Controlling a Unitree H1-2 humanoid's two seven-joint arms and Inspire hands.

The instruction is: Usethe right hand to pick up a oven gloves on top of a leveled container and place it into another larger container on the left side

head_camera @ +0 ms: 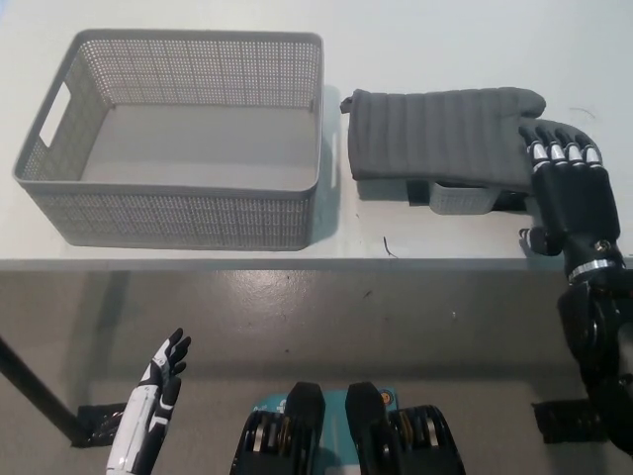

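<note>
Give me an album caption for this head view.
Black right hand reaches onto the grey oven glove beside an empty basket; white left hand rests low.

Before me stands a white table with a smooth, evenly lit top. Below its front edge I see a grey, polished floor with small dark specks and soft reflections of light.

Bright, even overhead light; white table near blown out, little surface detail. Soft short shadows under gray basket right wall and beneath oven glove. Dull sheen patches on floor. Focus sharp throughout; no motion blur. Slight barrel bend at edges.
</note>
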